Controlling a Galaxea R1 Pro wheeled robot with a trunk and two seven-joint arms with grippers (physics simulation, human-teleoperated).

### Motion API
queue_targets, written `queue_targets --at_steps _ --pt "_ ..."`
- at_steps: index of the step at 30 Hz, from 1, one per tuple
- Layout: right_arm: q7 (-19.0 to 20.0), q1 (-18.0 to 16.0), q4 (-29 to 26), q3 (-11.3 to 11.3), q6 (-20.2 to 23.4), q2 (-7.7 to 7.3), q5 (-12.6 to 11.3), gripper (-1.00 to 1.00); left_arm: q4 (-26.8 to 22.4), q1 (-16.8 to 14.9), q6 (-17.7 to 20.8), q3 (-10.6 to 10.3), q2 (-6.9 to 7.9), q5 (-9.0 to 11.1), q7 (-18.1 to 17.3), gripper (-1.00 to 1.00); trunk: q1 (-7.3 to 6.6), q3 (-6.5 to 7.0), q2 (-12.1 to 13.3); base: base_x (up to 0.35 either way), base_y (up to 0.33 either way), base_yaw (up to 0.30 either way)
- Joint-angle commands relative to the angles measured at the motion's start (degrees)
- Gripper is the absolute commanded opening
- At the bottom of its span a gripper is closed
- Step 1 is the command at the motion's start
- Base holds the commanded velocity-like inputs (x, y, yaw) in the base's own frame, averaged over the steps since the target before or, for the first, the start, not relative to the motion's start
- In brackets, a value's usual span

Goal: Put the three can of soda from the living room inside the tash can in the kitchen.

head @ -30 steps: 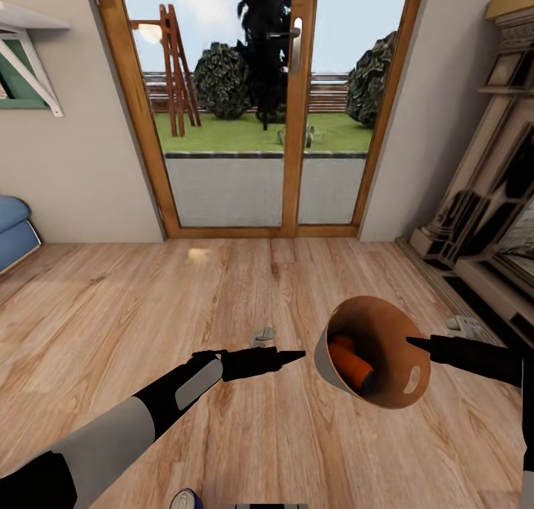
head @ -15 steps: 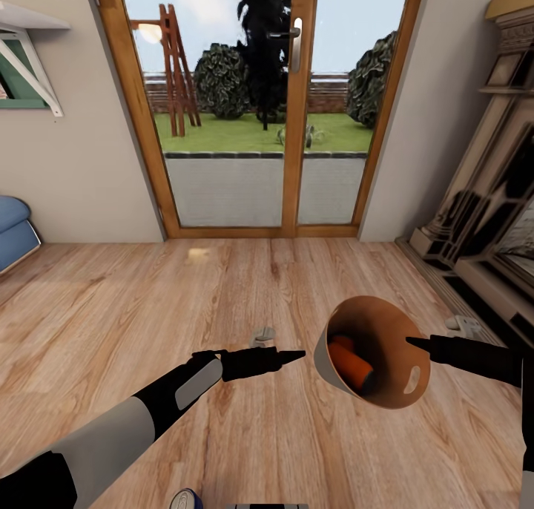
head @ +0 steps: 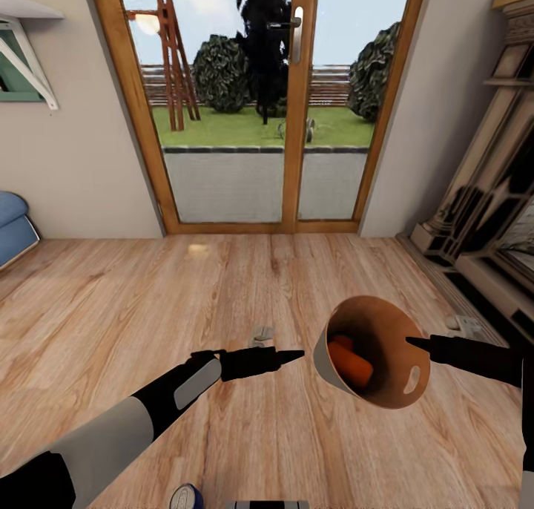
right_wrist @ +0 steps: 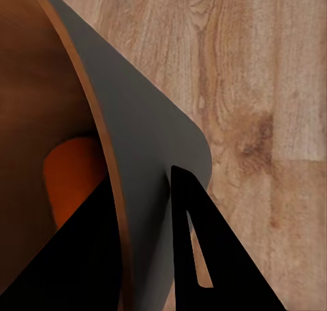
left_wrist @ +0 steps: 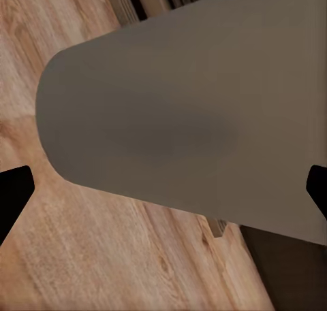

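Lower right of the head view, the coppery tash can (head: pixel 374 353) hangs tilted above the wood floor (head: pixel 222 286), the right gripper (right_wrist: pixel 146 209) clamped on its rim. One orange soda can lies inside its glossy brown interior. The left gripper (head: pixel 293 356) points at its grey outer wall, jaws spread apart; a blue can (head: pixel 185 496) peeks in at bottom edge.

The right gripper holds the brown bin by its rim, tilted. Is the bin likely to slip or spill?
The bin is pinched only at its rim by the right gripper, so it may pivot. Its glossy wall probably gives little friction. It leans sideways with an orange can lying inside; being round, the can could roll out if tipped further.
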Motion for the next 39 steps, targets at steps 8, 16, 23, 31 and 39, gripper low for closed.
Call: queue_targets --at_steps 8,16,23,31,39 --pt "0.2 0.0 0.0 0.0 0.6 -0.02 -0.6 -1.00 -0.2 0.0 0.0 0.0 1.38 0.0 -0.1 1.00 -0.01 -0.74 0.0 0.000 0.000 0.000" --pt "0.2 0.0 0.0 0.0 0.6 -0.01 -0.6 -1.00 -0.3 0.0 0.0 0.0 2.52 -0.1 -0.1 1.00 -0.01 -1.49 0.0 0.000 0.000 0.000" --pt "0.2 0.0 0.0 0.1 0.6 -0.01 -0.6 -1.00 -0.3 0.0 0.0 0.0 2.86 -0.1 -0.1 1.00 -0.01 -2.15 0.0 0.000 0.000 0.000" --pt "0.2 0.0 0.1 0.3 0.6 0.08 -0.6 -1.00 -0.3 0.0 0.0 0.0 3.20 -0.1 -0.1 1.00 -0.01 -2.90 0.0 0.000 0.000 0.000" --pt "0.2 0.0 0.1 0.7 0.6 0.08 -0.5 -1.00 -0.2 0.0 0.0 0.0 3.37 -0.1 0.0 1.00 -0.01 -3.64 0.0 0.000 0.000 0.000"
